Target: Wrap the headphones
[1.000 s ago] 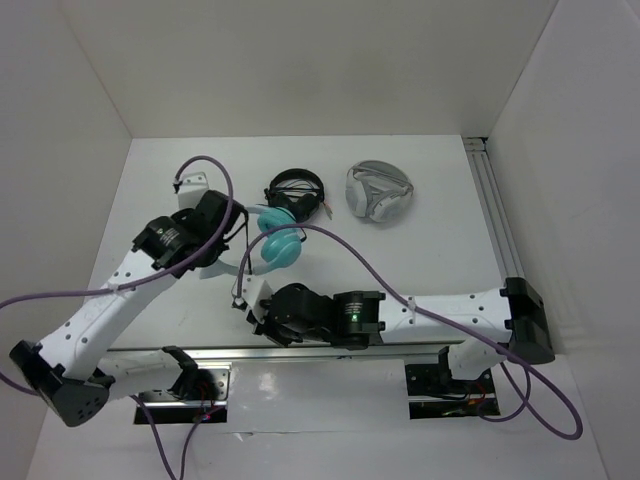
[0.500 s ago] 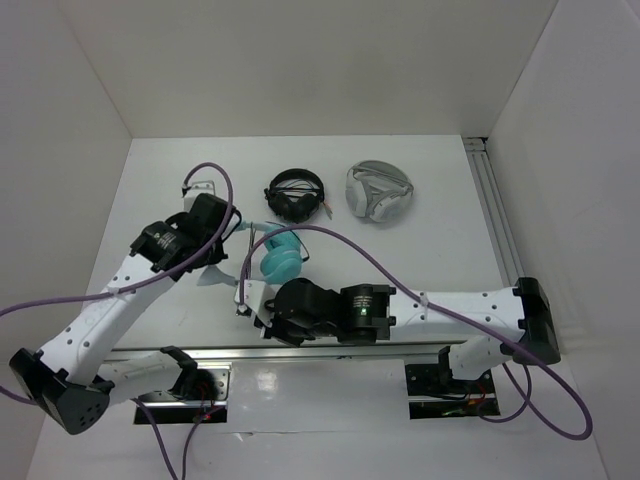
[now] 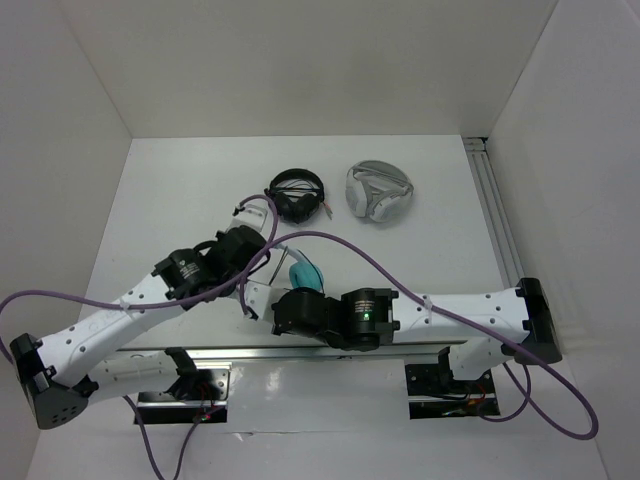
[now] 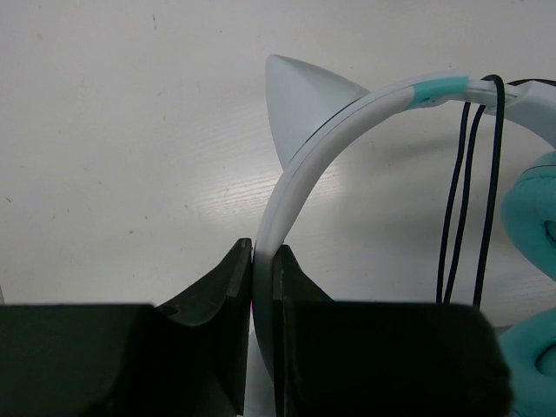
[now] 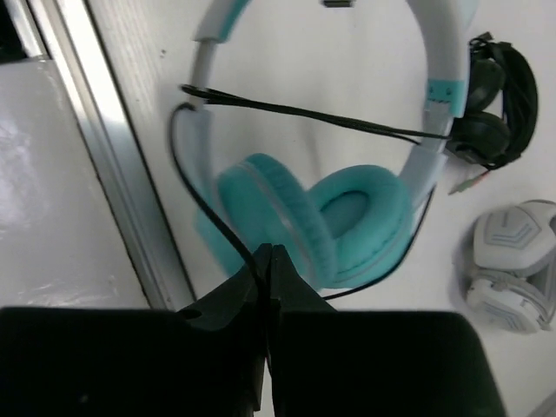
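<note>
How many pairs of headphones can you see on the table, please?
3. The teal headphones are nearest, low in the top view and partly covered; the black headphones sit behind them; the grey-white headphones are right of the black pair. No others show.

Left claw (image 4: 263, 254), right claw (image 5: 266, 254), both clamped.

Moved: teal headphones (image 3: 305, 274), from just beside the black headphones (image 3: 296, 194) towards the table's near edge, now well apart from them and largely hidden by the arms; left gripper (image 4: 263, 261), swung rightwards and nearer with the headband; right gripper (image 5: 268, 259), shifted slightly rightwards.
</note>
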Action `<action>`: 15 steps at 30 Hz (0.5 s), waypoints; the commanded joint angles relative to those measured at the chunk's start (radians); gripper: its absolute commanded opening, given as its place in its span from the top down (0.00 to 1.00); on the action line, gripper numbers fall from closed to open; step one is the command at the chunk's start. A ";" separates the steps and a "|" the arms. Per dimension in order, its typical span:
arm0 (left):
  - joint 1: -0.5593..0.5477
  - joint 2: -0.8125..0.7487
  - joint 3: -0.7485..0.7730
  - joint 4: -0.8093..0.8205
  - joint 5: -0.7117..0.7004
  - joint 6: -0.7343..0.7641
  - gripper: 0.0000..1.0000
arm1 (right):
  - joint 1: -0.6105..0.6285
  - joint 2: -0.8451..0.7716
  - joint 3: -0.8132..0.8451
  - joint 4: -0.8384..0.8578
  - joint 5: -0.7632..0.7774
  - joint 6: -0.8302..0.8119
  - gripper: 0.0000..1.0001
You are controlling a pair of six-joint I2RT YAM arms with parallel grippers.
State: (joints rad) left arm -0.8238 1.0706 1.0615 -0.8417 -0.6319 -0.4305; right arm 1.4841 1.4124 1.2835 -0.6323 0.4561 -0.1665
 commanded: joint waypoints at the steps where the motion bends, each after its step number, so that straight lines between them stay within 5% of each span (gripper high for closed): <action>1: -0.061 -0.069 -0.018 0.079 -0.065 0.052 1.00 | 0.005 -0.039 -0.030 0.015 0.148 -0.033 0.91; 7: -0.098 -0.127 -0.029 0.090 0.024 0.099 1.00 | 0.005 -0.087 -0.134 0.089 0.226 -0.044 0.74; 10: -0.098 -0.138 -0.029 0.090 0.084 0.110 1.00 | -0.018 -0.087 -0.165 0.115 0.227 -0.044 0.74; 15: -0.118 -0.138 -0.020 0.053 0.167 0.119 1.00 | -0.083 -0.087 -0.202 0.186 0.216 -0.065 0.89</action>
State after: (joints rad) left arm -0.9154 0.9581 1.0115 -0.8310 -0.5804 -0.3298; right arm 1.4422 1.3521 1.0977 -0.5495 0.6247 -0.2169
